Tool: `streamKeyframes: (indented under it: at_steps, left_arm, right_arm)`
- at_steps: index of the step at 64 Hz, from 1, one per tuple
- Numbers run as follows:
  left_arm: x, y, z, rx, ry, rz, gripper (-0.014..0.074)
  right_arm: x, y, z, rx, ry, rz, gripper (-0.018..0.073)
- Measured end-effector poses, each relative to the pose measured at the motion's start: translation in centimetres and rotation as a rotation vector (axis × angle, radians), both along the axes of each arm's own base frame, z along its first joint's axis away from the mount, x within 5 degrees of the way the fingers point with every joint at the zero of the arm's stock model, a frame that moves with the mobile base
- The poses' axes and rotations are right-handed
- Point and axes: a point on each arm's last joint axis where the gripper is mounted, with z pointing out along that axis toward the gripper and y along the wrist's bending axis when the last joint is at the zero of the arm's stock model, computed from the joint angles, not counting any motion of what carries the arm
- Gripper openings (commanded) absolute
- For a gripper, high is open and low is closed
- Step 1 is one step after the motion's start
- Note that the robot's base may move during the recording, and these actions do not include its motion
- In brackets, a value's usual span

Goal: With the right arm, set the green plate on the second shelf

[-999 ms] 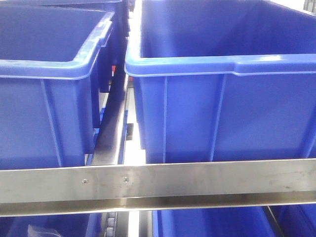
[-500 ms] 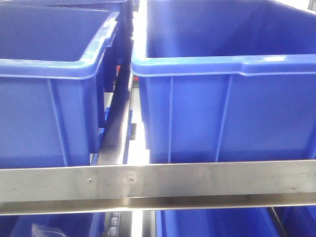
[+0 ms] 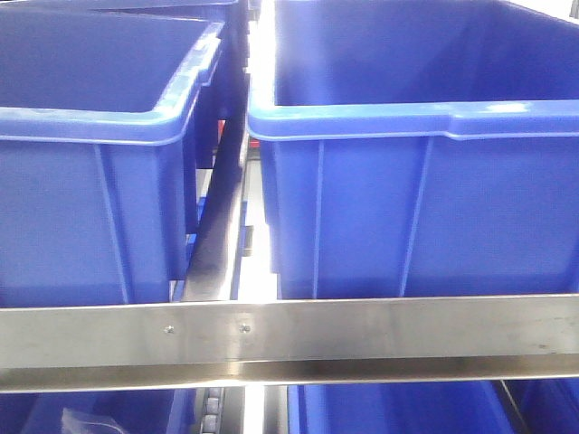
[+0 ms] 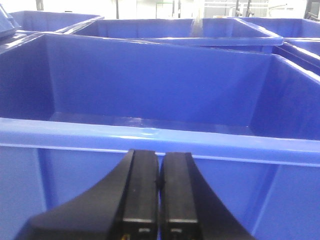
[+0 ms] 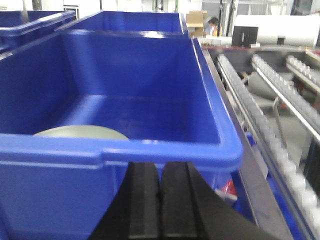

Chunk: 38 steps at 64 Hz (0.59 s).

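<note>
1. Plate [image 5: 82, 132]: only a pale green arc is seen in the right wrist view, lying low inside the blue bin [image 5: 150, 150], just behind the near wall. Most of it is hidden by the rim.
2. Right tool [image 5: 160, 207]: the two black fingers are pressed together with nothing between them. It sits outside the bin, in front of the near wall and below the rim.
3. Left tool [image 4: 159, 200]: also pressed together and empty, facing another bin [image 4: 150, 137] whose inside looks bare.
4. Front view: two bins are shown side by side behind a steel rail [image 3: 362, 330]; neither the plate nor either tool is seen there.
5. Step in hand, as judged: the reach for the plate is under way, so the task is in its early part.
6. To do it well, the right tool should be raised clear of the rim and spread before it is lowered inside.
7. The plate's raised edge nearest the wall should be pinched, since a flat plate offers little else to grip.
8. Contact with the bin wall is the likely fault; a steep approach should be preferred.
</note>
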Motion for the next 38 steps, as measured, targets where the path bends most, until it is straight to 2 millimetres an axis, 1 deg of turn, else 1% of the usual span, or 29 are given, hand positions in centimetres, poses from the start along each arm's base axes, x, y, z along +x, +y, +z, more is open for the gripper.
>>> streamKeyframes:
  at_steps: [22, 38]
  left_arm:
    - [0.0, 0.0, 0.0, 0.0, 0.0, 0.0, 0.013]
    - [0.0, 0.0, 0.0, 0.0, 0.0, 0.0, 0.013]
  right_arm:
    - [0.02, -0.13, -0.29, 0.001, 0.025, -0.022, 0.0058]
    - [-0.24, -0.32, -0.14, 0.024, -0.002, -0.05, 0.0058]
